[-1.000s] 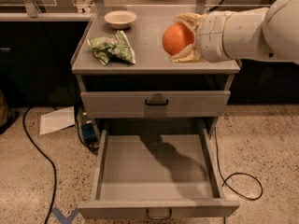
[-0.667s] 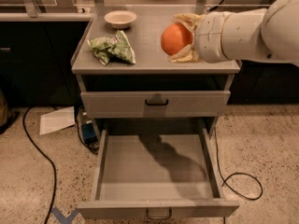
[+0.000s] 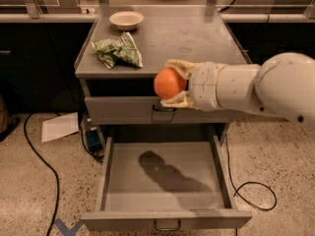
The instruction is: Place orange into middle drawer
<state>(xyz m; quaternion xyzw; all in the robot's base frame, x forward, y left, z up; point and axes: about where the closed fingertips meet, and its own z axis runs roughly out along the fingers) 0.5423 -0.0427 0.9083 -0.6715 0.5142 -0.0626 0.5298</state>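
The orange [image 3: 168, 83] is a round orange fruit held between the two pale fingers of my gripper [image 3: 173, 84]. The gripper is shut on it, in the air in front of the cabinet's closed upper drawer front [image 3: 123, 111]. The white arm reaches in from the right. The middle drawer [image 3: 114, 196] is a wide shallow grey tray pulled fully open below, with nothing in it but the arm's shadow. A small loop handle [image 3: 167, 225] shows on its front panel. The orange hangs above the drawer's rear part.
On the grey cabinet top [image 3: 197, 38] lie a green-and-white snack bag [image 3: 118, 52] at the left and a round cream bowl [image 3: 126, 19] at the back left. Black cables [image 3: 44, 166] and a sheet of paper [image 3: 59, 127] lie on the speckled floor.
The arm has carried the orange down and to the left, from above the cabinet top's right side to in front of the upper drawer front, over the open drawer.
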